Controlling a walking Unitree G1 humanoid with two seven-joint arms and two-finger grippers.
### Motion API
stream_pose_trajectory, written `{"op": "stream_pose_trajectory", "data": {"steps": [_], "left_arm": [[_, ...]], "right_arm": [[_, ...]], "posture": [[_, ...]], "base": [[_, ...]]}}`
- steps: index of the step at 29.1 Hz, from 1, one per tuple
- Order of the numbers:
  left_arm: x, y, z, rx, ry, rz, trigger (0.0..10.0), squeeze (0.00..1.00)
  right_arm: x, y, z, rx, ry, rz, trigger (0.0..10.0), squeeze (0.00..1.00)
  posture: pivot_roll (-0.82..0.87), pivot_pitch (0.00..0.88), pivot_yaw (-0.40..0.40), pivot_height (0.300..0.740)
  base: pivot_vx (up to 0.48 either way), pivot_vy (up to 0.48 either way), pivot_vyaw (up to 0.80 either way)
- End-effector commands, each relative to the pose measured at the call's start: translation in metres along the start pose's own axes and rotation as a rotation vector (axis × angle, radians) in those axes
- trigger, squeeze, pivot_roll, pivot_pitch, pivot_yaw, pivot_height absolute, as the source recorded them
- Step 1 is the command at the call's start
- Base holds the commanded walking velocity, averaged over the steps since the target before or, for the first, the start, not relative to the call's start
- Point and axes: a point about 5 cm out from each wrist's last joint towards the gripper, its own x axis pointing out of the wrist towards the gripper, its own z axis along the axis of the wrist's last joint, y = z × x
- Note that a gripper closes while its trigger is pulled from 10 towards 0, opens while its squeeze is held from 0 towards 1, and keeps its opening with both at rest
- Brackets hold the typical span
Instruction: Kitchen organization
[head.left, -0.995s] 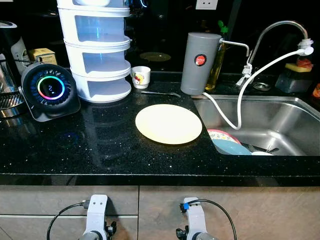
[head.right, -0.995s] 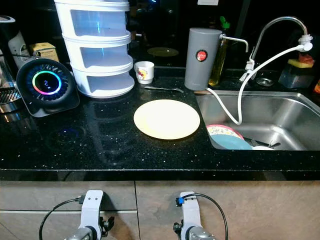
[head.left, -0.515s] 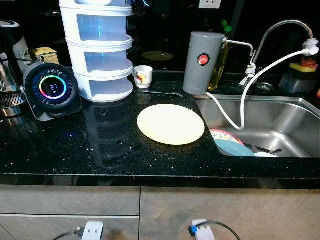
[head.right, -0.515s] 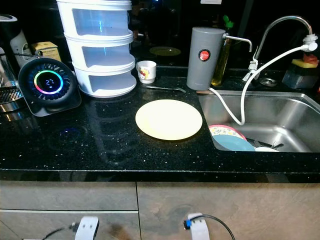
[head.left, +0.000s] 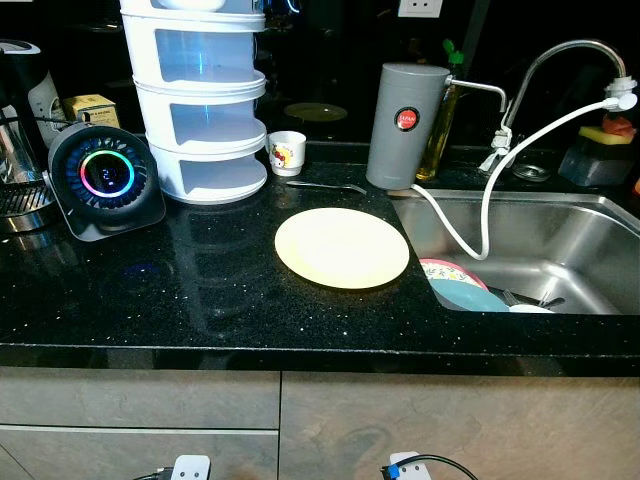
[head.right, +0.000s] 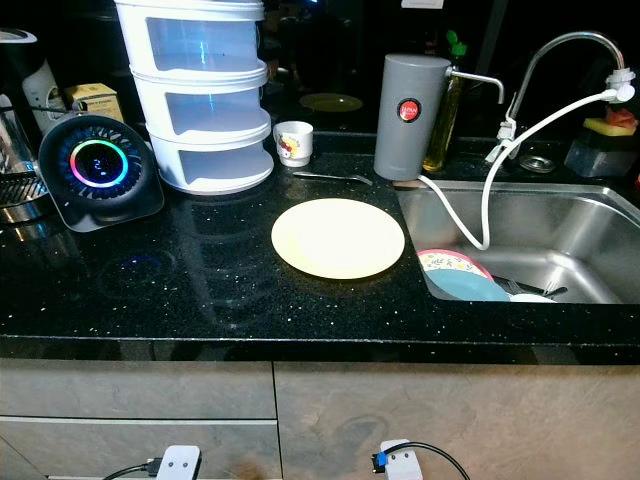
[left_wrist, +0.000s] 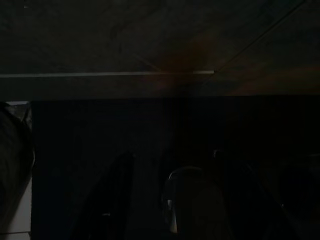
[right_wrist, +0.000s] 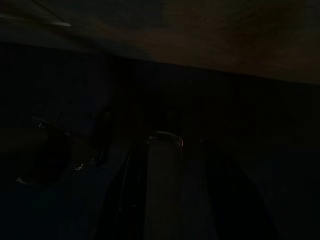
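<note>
Plate lies flat on the countertop; both pincers' states can't be told.

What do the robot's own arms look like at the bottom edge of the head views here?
Little of them shows. The left arm ends in a white block with a black cable plugging into its side. The right arm has a similar white block with a blue connector and a black cable looping off it. The wrist views are very dark; faint outlines of long dark fingers can just be made out.
</note>
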Motion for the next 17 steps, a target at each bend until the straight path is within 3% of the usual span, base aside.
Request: {"op": "stream_pose_trajectory", "data": {"steps": [1,17], "left_arm": [[0.000,-0.001,-0.002,0.022,0.002,0.011,10.0,0.00],[-0.001,-0.008,-0.007,0.068,0.012,-0.004,10.0,0.00]], "right_arm": [[-0.001,0.000,-0.005,-0.016,0.019,-0.007,10.0,0.00],[-0.004,-0.009,-0.018,0.010,0.031,-0.042,10.0,0.00]], "posture": [[0.05,0.052,-0.045,0.740],[0.00,0.086,-0.038,0.740]], "base": [[0.000,0.000,0.00],[0.000,0.000,0.00]]}}
